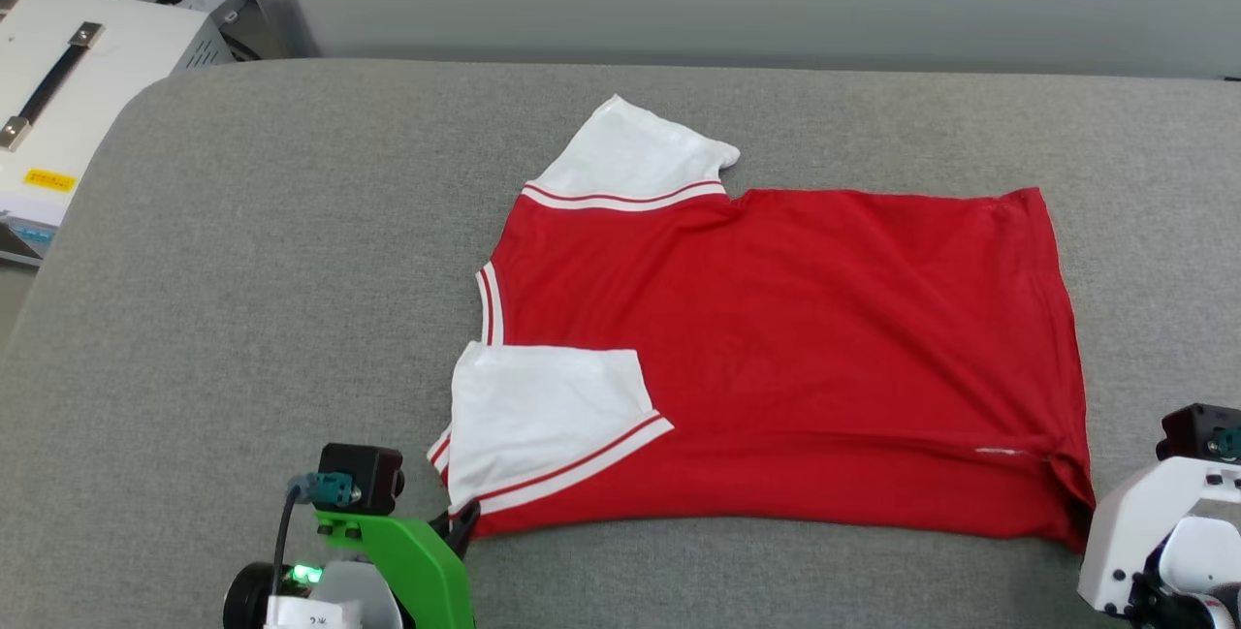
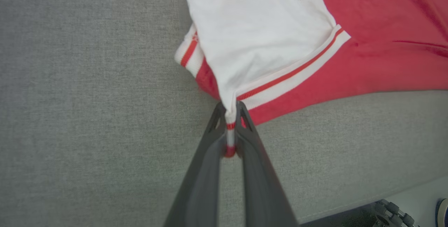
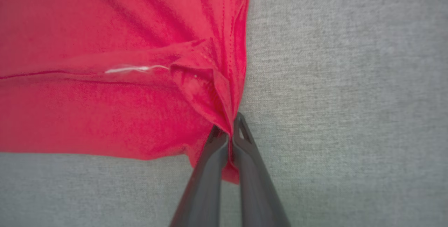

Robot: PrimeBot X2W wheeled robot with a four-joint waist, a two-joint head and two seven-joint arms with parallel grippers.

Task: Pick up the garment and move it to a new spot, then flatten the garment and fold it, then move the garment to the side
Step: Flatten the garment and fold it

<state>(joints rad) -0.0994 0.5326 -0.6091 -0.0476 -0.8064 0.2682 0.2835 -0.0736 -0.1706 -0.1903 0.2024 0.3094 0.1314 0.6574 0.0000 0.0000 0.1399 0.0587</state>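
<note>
So the big grey fabric-covered desk [image 1: 242,270] has the garment [image 1: 776,338] lying mostly flat across the middle, neck end to the left and hem to the right. It's a red tee with white short sleeves and red-and-white striped trim. The far sleeve [image 1: 630,159] sticks out, while the near sleeve [image 1: 543,416] is flipped over onto the red body. The left hand [image 2: 231,106] is clamped tight on the striped trim at the near sleeve's corner. The right hand [image 3: 229,123] is pinched closed on the bunched-up near hem corner [image 1: 1071,503].
</note>
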